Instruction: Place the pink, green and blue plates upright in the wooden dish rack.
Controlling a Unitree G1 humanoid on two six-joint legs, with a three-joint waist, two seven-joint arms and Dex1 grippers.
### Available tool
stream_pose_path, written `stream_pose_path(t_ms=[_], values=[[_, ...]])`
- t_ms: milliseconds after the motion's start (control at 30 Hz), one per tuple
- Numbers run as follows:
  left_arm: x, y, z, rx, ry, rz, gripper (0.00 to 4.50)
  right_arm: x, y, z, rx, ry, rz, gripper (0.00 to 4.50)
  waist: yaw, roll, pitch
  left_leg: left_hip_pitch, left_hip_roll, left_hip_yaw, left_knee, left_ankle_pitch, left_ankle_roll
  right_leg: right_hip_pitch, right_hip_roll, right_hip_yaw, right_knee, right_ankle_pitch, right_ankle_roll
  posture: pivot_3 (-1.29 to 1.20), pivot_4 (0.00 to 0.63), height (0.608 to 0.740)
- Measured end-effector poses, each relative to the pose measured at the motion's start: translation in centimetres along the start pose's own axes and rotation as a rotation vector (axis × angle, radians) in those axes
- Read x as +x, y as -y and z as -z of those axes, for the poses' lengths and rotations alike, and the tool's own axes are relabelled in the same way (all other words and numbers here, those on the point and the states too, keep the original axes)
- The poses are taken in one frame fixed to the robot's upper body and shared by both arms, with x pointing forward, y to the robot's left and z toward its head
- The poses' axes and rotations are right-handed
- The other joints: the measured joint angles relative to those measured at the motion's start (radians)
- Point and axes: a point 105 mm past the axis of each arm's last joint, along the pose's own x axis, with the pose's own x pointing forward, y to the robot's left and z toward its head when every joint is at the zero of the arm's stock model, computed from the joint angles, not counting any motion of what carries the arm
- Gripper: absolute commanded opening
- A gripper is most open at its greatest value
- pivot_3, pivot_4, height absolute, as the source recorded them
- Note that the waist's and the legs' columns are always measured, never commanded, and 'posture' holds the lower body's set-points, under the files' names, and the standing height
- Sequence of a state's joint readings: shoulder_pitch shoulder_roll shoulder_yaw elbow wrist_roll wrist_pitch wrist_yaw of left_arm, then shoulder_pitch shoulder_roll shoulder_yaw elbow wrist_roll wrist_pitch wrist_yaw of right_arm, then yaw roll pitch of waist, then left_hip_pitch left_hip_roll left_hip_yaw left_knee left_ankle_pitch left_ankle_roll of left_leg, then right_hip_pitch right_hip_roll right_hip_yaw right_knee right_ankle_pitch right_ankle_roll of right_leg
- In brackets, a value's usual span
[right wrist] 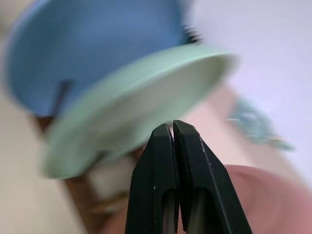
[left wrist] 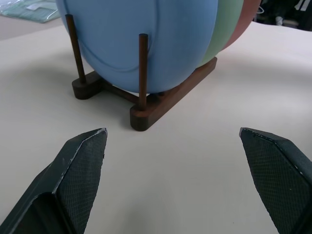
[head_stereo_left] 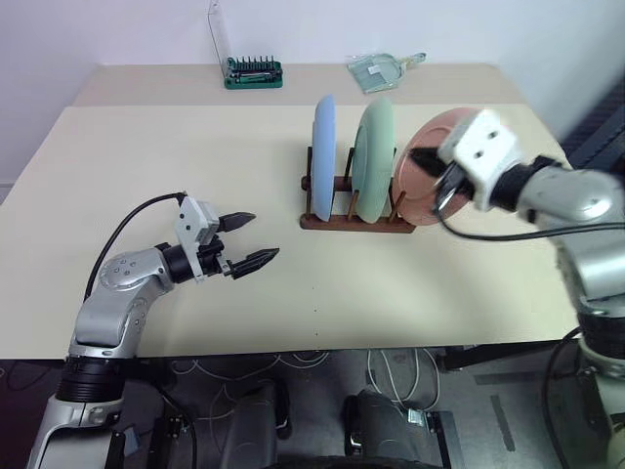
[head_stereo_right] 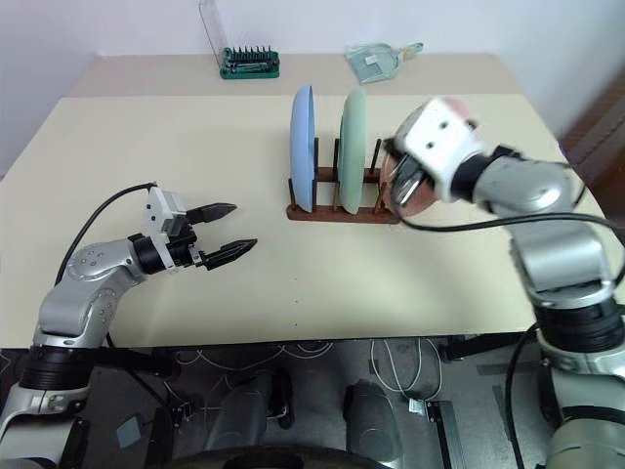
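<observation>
The wooden dish rack stands on the beige table, right of centre. The blue plate and the green plate stand upright in it, side by side. At the rack's right end the pink plate leans tilted, partly hidden by my right hand. My right gripper hovers in front of the pink plate's upper face. It is shut, and in the right wrist view the fingers press together with nothing between them. My left gripper is open and empty, low over the table to the left of the rack and pointing at it.
A green bit case with an upright clear lid and a clear plastic packet lie at the table's far edge. The near table edge runs just below my left arm. Open tabletop lies between my left gripper and the rack.
</observation>
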State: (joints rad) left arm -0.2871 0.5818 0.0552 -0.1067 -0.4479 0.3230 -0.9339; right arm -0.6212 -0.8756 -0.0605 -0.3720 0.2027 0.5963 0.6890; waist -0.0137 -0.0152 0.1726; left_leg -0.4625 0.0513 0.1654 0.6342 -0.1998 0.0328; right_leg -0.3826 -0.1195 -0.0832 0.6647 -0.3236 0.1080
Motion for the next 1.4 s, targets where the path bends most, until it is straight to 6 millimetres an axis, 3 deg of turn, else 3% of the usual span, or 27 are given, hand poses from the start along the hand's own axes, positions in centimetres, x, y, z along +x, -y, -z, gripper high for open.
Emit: stream_pose_path(t_ms=[67,167,333,433,500,700,867,1000,1167,1300,1400], values=[[0.1,0.0,0.0,0.0,0.001,0.002,4.5,-1.1,1.7,-0.7,-0.028,0.005,0.058,0.08,-0.001,0.0,0.0,0.0,0.0,0.0,0.0,0.0,0.0,0.0,0.0,0.0,0.0,0.0,0.0,0.0,0.15,0.732],[0.2,0.0,0.0,-0.002,0.002,0.008,4.5,-2.9,3.2,0.0,-0.065,-0.057,0.117,0.08,-0.001,0.0,0.0,0.0,0.0,0.0,0.0,0.0,0.0,0.0,0.0,0.0,0.0,0.0,0.0,0.0,0.15,0.732],[0.6,-0.1,-0.4,0.006,0.007,0.026,4.5,-5.0,4.3,3.5,-0.088,-0.231,0.165,0.08,0.0,0.0,0.0,0.001,0.0,0.0,0.0,0.0,0.0,0.001,0.0,0.0,0.0,0.0,0.0,0.0,0.15,0.732],[0.7,-0.1,-0.3,0.004,0.004,0.033,4.5,-5.9,3.9,6.6,-0.084,-0.353,0.159,0.08,-0.004,0.0,0.0,0.001,0.0,0.0,0.001,0.0,0.0,0.001,0.0,0.0,0.0,0.0,0.0,0.0,0.15,0.732],[0.7,-0.1,0.0,-0.002,-0.004,0.035,4.5,-5.7,3.0,7.7,-0.07,-0.378,0.131,0.08,-0.008,0.001,-0.001,0.002,0.0,0.0,0.001,0.0,0.0,0.001,0.0,0.0,0.001,0.0,0.0,0.0,0.15,0.732],[0.8,0.0,0.2,-0.004,-0.008,0.04,4.5,-3.4,0.2,8.0,-0.014,-0.312,0.051,0.08,-0.003,0.001,0.0,0.001,0.001,0.0,0.002,0.0,0.0,0.002,0.001,0.0,0.001,0.0,0.0,0.0,0.15,0.732],[0.7,0.1,0.2,-0.002,-0.011,0.036,4.5,-2.0,0.1,5.3,-0.017,-0.2,0.042,0.08,-0.002,0.001,0.0,0.001,0.001,-0.001,0.002,0.0,0.0,0.002,0.001,0.0,0.001,0.0,0.0,0.0,0.15,0.732],[0.6,0.2,0.1,0.006,-0.011,0.037,4.5,-1.6,-0.6,5.2,-0.014,-0.194,0.012,0.08,-0.001,0.001,0.0,0.001,0.001,-0.001,0.003,0.0,0.0,0.002,0.001,0.0,0.001,0.0,0.0,0.0,0.15,0.732],[0.6,0.2,0.1,0.005,-0.011,0.035,4.5,-1.2,-1.5,3.6,0.005,-0.131,-0.033,0.08,-0.003,0.001,0.0,0.001,0.001,-0.001,0.003,0.0,0.0,0.002,0.001,0.0,0.001,0.0,0.0,0.0,0.15,0.732],[0.7,0.1,0.1,0.004,-0.01,0.03,4.5,-1.5,-1.2,4.5,0.017,-0.163,-0.006,0.08,-0.002,0.001,-0.001,0.001,0.001,-0.001,0.004,0.0,0.0,0.003,0.001,0.0,0.001,0.0,0.0,0.0,0.15,0.732],[0.6,-0.1,0.3,0.006,-0.014,0.006,4.5,-2.7,-0.8,7.6,0.074,-0.249,0.025,0.08,0.003,0.001,-0.001,0.001,0.0,-0.001,0.005,-0.001,0.001,0.004,0.0,-0.001,0.0,0.0,0.0,0.0,0.15,0.732]])
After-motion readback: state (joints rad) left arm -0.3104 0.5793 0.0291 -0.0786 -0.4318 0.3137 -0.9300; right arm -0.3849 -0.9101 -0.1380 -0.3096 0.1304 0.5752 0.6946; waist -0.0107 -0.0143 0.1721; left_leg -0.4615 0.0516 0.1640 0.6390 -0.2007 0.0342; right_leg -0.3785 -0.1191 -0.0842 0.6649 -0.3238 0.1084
